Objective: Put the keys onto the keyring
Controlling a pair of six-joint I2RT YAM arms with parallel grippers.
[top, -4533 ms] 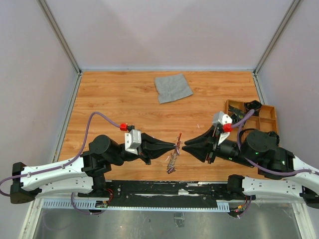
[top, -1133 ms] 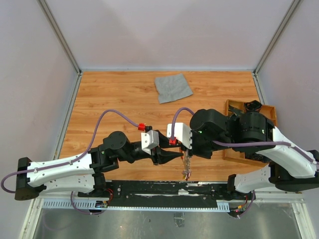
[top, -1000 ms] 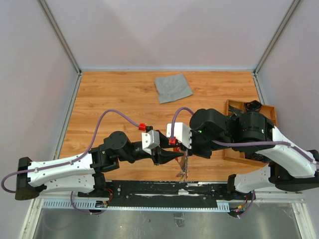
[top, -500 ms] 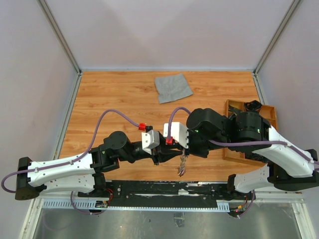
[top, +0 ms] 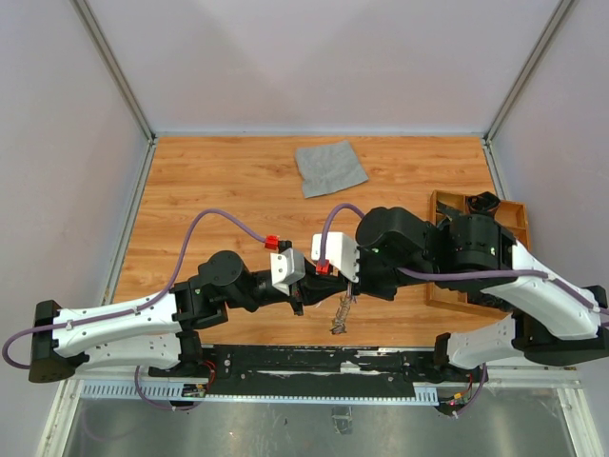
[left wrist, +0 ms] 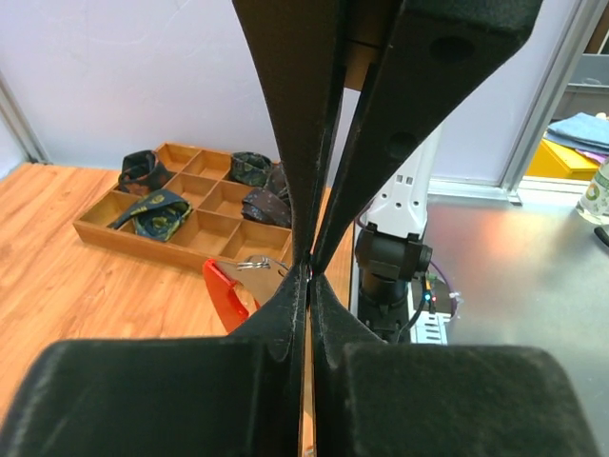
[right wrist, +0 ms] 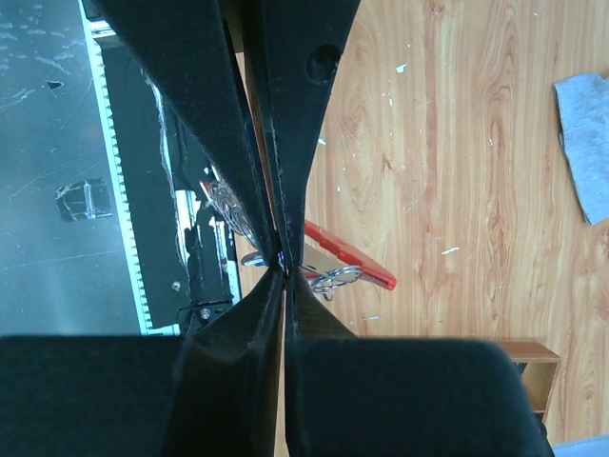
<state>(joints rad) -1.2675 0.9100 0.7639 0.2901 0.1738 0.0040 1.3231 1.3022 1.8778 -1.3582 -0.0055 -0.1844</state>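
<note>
The red keyring (left wrist: 226, 293) carries a silvery ring (left wrist: 251, 263) and sits just beside the point where both grippers' tips meet. My left gripper (left wrist: 309, 276) is shut, and my right gripper's fingers (left wrist: 285, 143) come down onto the same point. In the right wrist view my right gripper (right wrist: 284, 269) is shut, with the red keyring (right wrist: 350, 257), its ring (right wrist: 333, 279) and chain (right wrist: 224, 205) next to it. From above, the right gripper (top: 344, 297) covers the left gripper's tips (top: 324, 299), and the chain (top: 339, 319) hangs below. No coloured key head shows clearly.
A grey cloth (top: 329, 168) lies at the back centre. A wooden compartment tray (top: 440, 202) with dark items stands at the right and also shows in the left wrist view (left wrist: 143, 238). The black rail (top: 285, 362) runs along the near edge.
My right gripper has turned and now covers my left gripper's tips. The hanging chain has moved a little right. The left arm has barely moved.
</note>
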